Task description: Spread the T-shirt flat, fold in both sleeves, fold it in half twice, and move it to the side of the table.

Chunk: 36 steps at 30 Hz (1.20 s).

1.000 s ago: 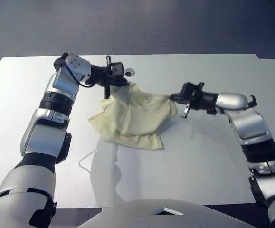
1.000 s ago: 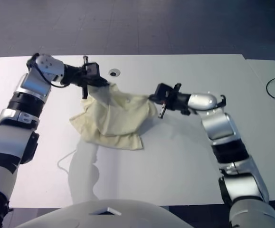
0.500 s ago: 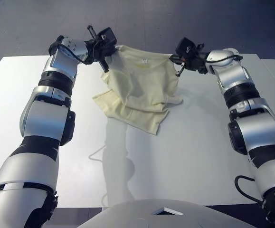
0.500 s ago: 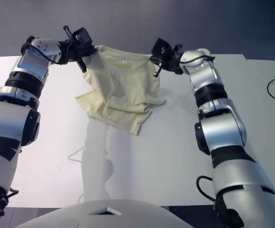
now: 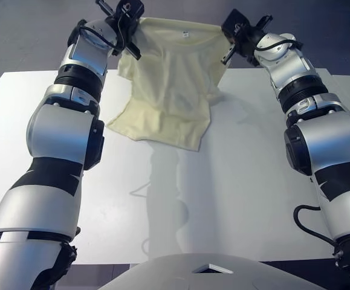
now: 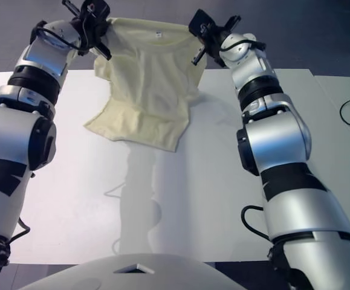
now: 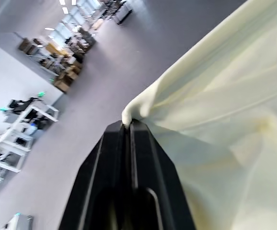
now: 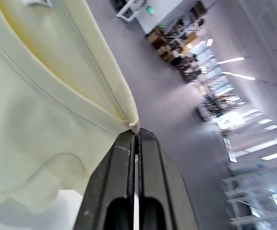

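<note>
**T-shirt held up by two top corners over the tabletop**

The left end effector (image 5: 132,25) is clamped tight on one top corner of the pale yellow T-shirt (image 5: 175,78). In the left wrist view its two black fingers (image 7: 112,148) meet, with a small fold of cloth pinched at the tips. The right end effector (image 5: 226,37) grips the opposite top corner, its fingers (image 8: 121,158) pressed together on a ribbed edge of the cloth. Between the two end effectors the shirt's top edge runs nearly straight, with a small label near the middle. Below them the shirt hangs as a loose sheet, gathered into folds under the right end effector. Its lower part rests on the white tabletop (image 5: 253,181), trailing toward the robot and spreading wider beneath the left end effector. Both end effectors are well above the tabletop, over its far side.
</note>
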Each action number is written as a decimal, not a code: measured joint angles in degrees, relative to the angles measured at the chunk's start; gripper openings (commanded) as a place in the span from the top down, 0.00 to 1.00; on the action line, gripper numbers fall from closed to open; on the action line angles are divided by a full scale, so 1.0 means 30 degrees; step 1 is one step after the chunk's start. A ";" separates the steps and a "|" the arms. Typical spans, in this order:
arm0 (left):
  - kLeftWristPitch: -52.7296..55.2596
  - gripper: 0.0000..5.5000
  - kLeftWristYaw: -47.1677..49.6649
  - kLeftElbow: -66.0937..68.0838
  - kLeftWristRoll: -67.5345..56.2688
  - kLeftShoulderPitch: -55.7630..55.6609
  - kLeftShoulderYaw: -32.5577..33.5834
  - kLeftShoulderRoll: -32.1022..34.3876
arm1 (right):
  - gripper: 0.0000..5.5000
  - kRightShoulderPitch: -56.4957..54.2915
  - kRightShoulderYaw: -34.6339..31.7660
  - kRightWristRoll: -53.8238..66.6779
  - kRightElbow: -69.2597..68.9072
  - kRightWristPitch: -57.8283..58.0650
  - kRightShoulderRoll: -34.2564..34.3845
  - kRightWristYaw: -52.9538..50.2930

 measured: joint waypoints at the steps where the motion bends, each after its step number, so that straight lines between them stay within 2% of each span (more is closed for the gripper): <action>1: 0.0067 1.00 0.0441 0.0094 0.0006 -0.0336 0.0043 -0.0020 | 1.00 -0.0311 -0.0014 -0.0217 0.0022 0.0079 0.0010 -0.0455; 9: 0.0149 1.00 0.2236 0.0238 0.0149 -0.2049 0.0910 -0.0043 | 1.00 -0.2431 -0.0119 -0.1408 0.0212 0.0286 -0.0044 -0.3059; 21: -0.0035 1.00 0.3498 0.0243 0.0043 -0.3043 0.2324 -0.0142 | 1.00 -0.3813 -0.0341 -0.2642 0.0362 0.0304 -0.0303 -0.4871; 29: -0.0619 1.00 0.5119 0.0240 -0.0203 -0.4014 0.3429 -0.0157 | 1.00 -0.5056 -0.0083 -0.4005 0.0363 -0.0168 -0.0384 -0.7785; 34: -0.0541 1.00 0.2894 0.0144 -0.0526 -0.3767 0.3541 -0.0414 | 1.00 -0.4849 -0.0693 -0.3415 0.0352 -0.1414 -0.0358 -0.6849; 36: -0.0325 1.00 0.0403 -0.0372 -0.0980 -0.2347 0.3522 -0.0592 | 1.00 -0.4049 -0.0967 -0.2795 0.0213 -0.2554 -0.0201 -0.5689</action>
